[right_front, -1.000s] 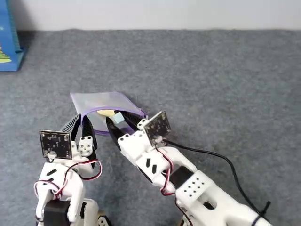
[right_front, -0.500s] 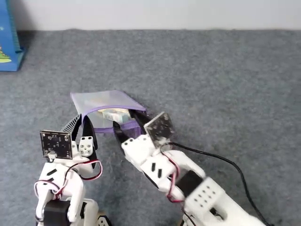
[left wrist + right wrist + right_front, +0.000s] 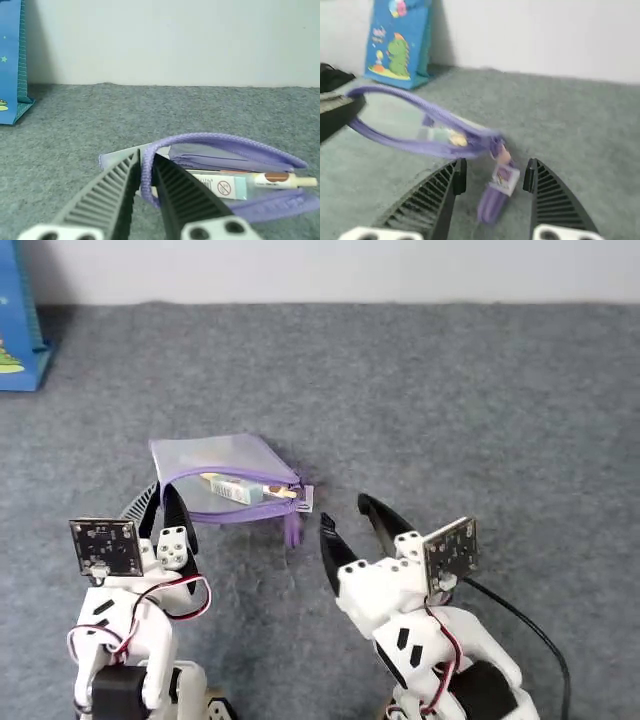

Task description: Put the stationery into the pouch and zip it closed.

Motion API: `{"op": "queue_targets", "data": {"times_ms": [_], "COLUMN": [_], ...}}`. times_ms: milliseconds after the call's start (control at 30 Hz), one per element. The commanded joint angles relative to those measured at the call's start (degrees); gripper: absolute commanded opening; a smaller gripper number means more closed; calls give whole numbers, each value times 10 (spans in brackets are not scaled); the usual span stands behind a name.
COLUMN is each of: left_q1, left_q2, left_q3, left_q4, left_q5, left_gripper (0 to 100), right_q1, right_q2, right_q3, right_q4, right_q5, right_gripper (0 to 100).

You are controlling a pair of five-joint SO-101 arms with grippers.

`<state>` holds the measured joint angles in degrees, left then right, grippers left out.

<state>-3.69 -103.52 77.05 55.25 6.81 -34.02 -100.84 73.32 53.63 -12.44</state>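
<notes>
White plastic shells on both arms. Left arm (image 3: 125, 630): red-white-black wires (image 3: 190, 592) looping, square dark camera board (image 3: 104, 546) on wrist. Right arm (image 3: 415, 625): black chevron marks, black cable (image 3: 505, 605) trailing. Fingers (image 3: 185, 195) black, ribbed, white screw-holed bases.

The translucent lilac plastic pouch (image 3: 215, 455) has a deeper purple fabric zip band around its mouth. Its purple pull strap (image 3: 292, 528) carries a small white label with purple print. Inside the pouch, the white block-shaped piece of stationery (image 3: 225, 185) shows a pale aqua section and a red-ringed mark, and a separate tube-shaped piece shows a brown band and a cream tip. The left gripper (image 3: 165, 495) and the right gripper (image 3: 344, 512) both have black ribbed fingers (image 3: 180, 195) on white plastic bodies, with red, black and white wires. The carpeted table surface (image 3: 450, 390) is mottled grey. The plain wall (image 3: 350, 270) is off-white. The bright blue cardboard box (image 3: 400, 42) bears a green dinosaur picture with orange touches.
</notes>
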Motion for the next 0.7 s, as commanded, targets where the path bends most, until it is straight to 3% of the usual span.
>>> {"op": "queue_targets", "data": {"times_ms": [0,167,400,667], "left_q1": [-1,15,130,124], "left_q2": [-10,-10,-10,-10], "left_q3": [-35,-106,-208,-107], "left_q4": [-17,-17,-38,-50], "left_q5": [10,62,69,67], "left_gripper": [11,11,12,12], "right_q1": [21,82,124,109], "right_q2": [-8,-7,-13,-13], "right_q3": [-20,11,78,78], "right_q4": [36,34,36,42], "right_q5": [-21,-27,-28,-55], "right_gripper": [198,198,198,198]}}
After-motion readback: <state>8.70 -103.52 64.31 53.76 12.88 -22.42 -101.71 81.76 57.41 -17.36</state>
